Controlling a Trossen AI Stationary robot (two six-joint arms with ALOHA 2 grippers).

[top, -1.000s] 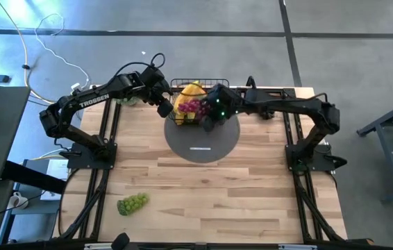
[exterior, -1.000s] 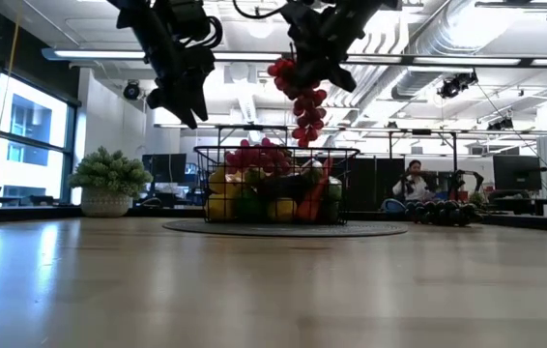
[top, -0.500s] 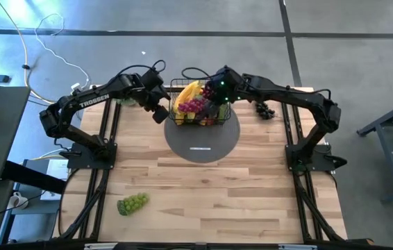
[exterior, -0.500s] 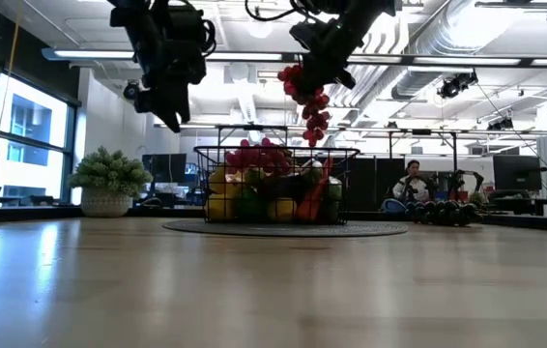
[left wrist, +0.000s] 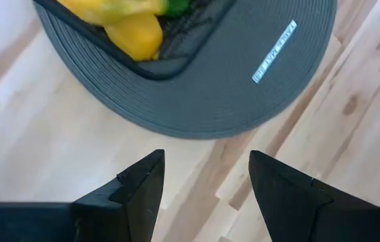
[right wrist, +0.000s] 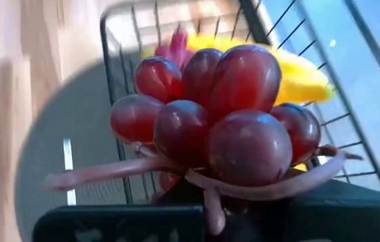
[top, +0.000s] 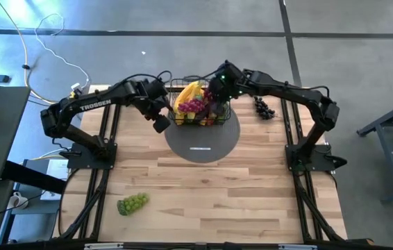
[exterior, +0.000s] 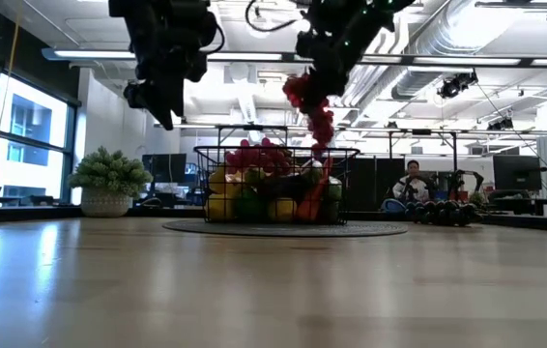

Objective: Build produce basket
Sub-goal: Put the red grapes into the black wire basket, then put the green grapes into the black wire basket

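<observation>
Produce fills the basket [top: 198, 105], which sits at the far edge of the round grey mat [top: 203, 142] near the back of the table [top: 203, 201]; the right gripper [exterior: 320, 60] hangs above the basket's right half, its arm reaching in from the right with the elbow raised, jaws pressed together on the stem of a bunch of red grapes [exterior: 310, 108]; the bunch dangles straight below the jaws, its lowest grapes level with the basket's top rim; in the right wrist view the red grapes [right wrist: 217, 121] crowd close before the fingers, glossy and dark red, with the wire sides and a yellow banana [right wrist: 291, 70] beyond them; the left gripper [top: 159, 119] hovers just off the basket's left side, above the table, its arm bent and stretched in from the left; its jaws stand spread and hold nothing, the mat's edge and a yellow fruit [left wrist: 135, 35] ahead of them; heaped inside are purple grapes [top: 191, 106], bananas, lemons and green pieces; green grapes [top: 132, 203] lie well apart on the near left of the table, and dark grapes [top: 264, 107] lie right of the basket.
</observation>
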